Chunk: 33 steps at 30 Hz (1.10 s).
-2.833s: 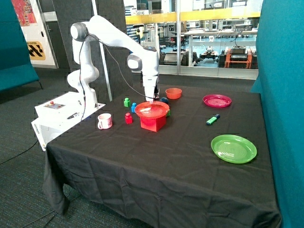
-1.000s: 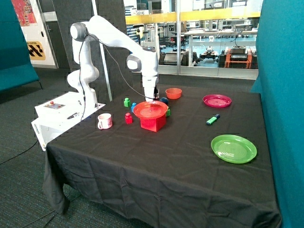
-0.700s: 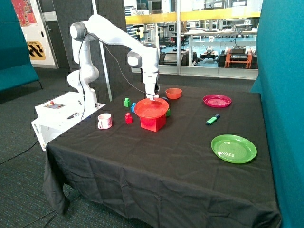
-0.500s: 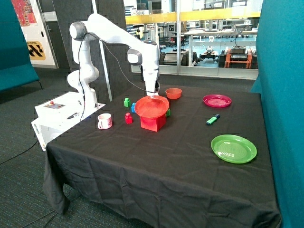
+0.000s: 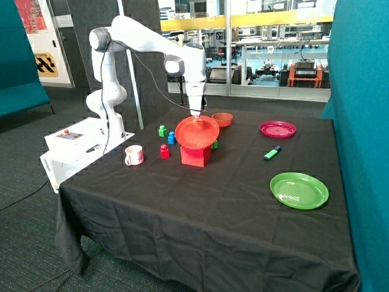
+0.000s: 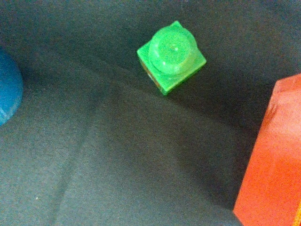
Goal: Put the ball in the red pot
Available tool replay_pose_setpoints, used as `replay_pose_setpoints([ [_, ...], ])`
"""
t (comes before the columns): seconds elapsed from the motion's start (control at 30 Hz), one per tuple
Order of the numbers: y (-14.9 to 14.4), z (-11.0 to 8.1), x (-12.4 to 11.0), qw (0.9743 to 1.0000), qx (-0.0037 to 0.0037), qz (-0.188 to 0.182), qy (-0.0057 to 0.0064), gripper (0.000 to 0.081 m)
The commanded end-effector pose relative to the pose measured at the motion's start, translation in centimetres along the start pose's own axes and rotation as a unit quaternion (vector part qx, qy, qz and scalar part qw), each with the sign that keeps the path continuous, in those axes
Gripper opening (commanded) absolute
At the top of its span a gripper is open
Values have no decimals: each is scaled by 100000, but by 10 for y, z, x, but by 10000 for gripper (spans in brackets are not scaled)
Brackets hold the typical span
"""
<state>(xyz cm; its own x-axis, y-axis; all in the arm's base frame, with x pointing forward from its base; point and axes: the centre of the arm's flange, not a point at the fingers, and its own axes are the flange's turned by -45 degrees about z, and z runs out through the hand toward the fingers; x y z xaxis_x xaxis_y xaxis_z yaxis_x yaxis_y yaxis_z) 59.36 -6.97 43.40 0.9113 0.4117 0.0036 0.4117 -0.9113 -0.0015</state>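
Observation:
My gripper (image 5: 196,114) is shut on the far rim of a flat red plate (image 5: 197,131), holding it tilted in the air above the red pot (image 5: 196,156). The pot is a red cube-shaped box on the black cloth; one of its walls (image 6: 273,155) shows in the wrist view. In the outside view the raised plate hides the ball. In the wrist view a rounded blue shape (image 6: 5,87) at the picture's edge looks like the ball, lying on the cloth near a green pegged block (image 6: 171,56). My fingers do not show in the wrist view.
Beside the pot stand a green block (image 5: 215,145), a second green block (image 5: 162,131), a blue block (image 5: 171,138), a red block (image 5: 165,151) and a white mug (image 5: 134,155). Farther off are an orange bowl (image 5: 222,119), a pink plate (image 5: 278,129), a marker (image 5: 271,153) and a green plate (image 5: 299,190).
The red plate lay flat on the pot; my gripper has lifted it by its far rim, so it is now raised and tilted, and it now covers the ball in the outside view.

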Motion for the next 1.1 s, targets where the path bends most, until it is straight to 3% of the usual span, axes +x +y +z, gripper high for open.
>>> replay_pose_setpoints([
  [0.0,1,-12,6,100000,-78,244,-181,0],
  [0.27,9,-19,7,99995,-79,1027,-181,0],
  [0.33,11,-21,7,99999,-77,-336,-182,0],
  [0.37,13,-23,8,99986,-80,1643,-180,0],
  [0.5,16,-27,11,99990,-80,1367,-180,0],
  [0.53,17,-43,25,98137,-111,19213,-163,0],
  [0.57,18,-51,31,98535,-107,17051,-166,0],
  [0.6,20,-43,24,99996,-79,902,-181,0],
  [0.63,22,-48,25,99826,-88,5893,-176,0],
  [0.67,24,-55,32,98738,-105,15833,-167,0],
  [0.7,24,-59,38,98265,-110,18544,-164,0],
  [0.73,26,-60,39,98745,-105,15791,-167,0],
  [1.07,27,-62,40,98745,-105,15791,-167,0],
])
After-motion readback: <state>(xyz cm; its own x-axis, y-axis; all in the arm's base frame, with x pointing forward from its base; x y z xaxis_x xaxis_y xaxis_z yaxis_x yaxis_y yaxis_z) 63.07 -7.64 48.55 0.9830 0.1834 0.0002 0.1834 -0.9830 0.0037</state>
